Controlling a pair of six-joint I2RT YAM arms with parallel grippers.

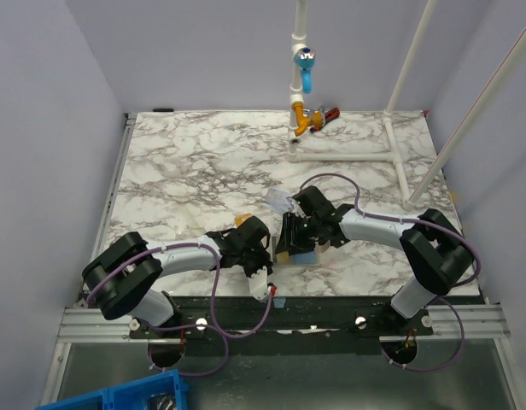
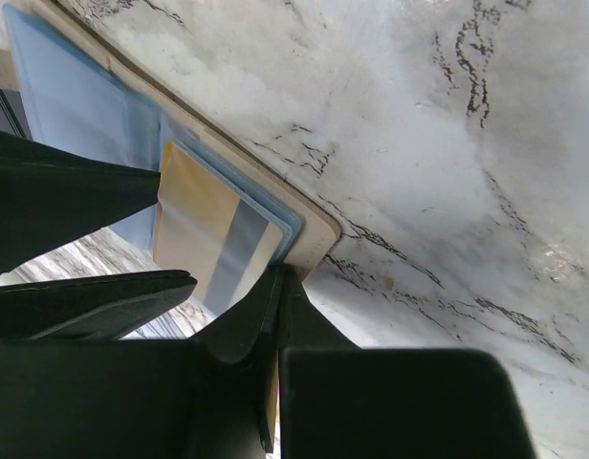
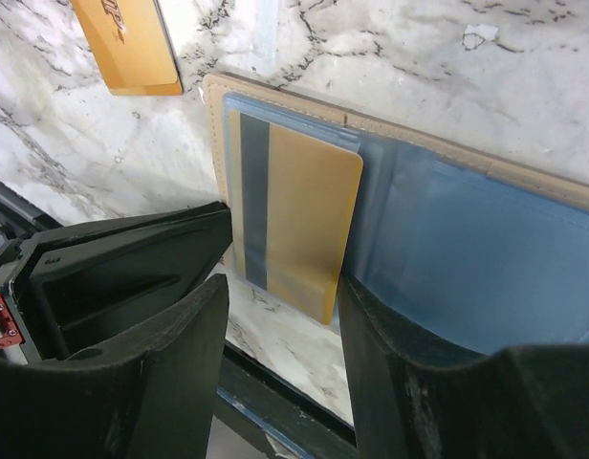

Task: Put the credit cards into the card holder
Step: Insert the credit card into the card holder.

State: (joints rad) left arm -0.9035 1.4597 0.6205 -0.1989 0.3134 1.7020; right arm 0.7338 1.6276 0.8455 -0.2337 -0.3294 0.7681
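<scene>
Grey-black arms (image 1: pixel 188 253) both fold inward, meeting over card holder (image 1: pixel 305 254) at front of marble table (image 1: pixel 186 162), pale walls (image 1: pixel 41 128) around. Left wrist: left gripper (image 2: pixel 279 287) jaws closed, tip at holder's tan rim. Right wrist: right gripper (image 3: pixel 280 292) jaws part open around gold card (image 3: pixel 309 206) half-pocketed; 1 orange card (image 3: pixel 127 43) lies apart.

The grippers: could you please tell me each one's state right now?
Left gripper: shut; any hold cannot be told.
Right gripper: part open around the gold card.
</scene>
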